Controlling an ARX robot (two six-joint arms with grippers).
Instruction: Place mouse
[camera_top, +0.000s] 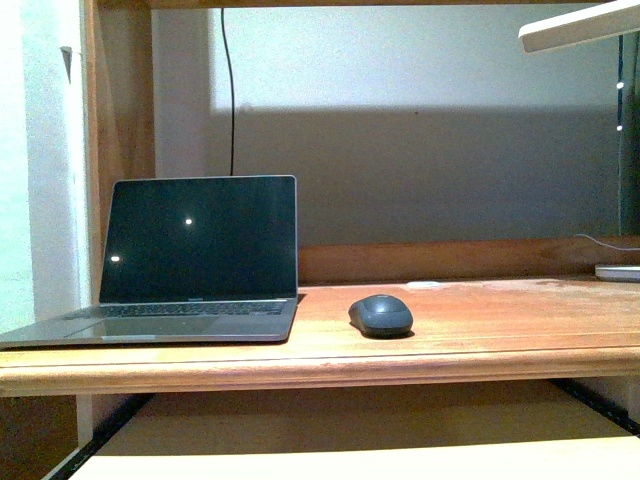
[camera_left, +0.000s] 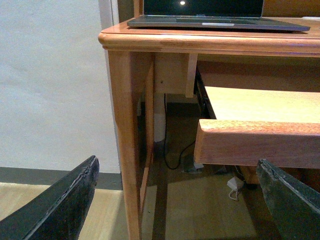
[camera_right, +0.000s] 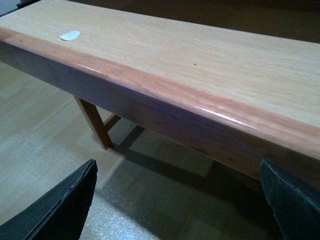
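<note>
Presently the mouse (camera_top: 381, 315) sits on the table (camera_top: 480, 330), just beside the open laptop (camera_top: 190, 260) on its right, near the table's front edge and touching nothing. Neither arm shows in the front view. Left end effector (camera_left: 177, 200) gapes wide, empty, low near the table leg (camera_left: 125, 145). Right end effector (camera_right: 177, 200) likewise spread, empty, by the pull-out shelf (camera_right: 200, 65), which carries a small white disc (camera_right: 70, 35).

Risks, as judged: both arms start in front of the woodwork, so reaching in could clip the shelf or table edge. A domed matte shell may slip from a pinch; a nudge could push the mouse off the front edge or into the laptop.
</note>
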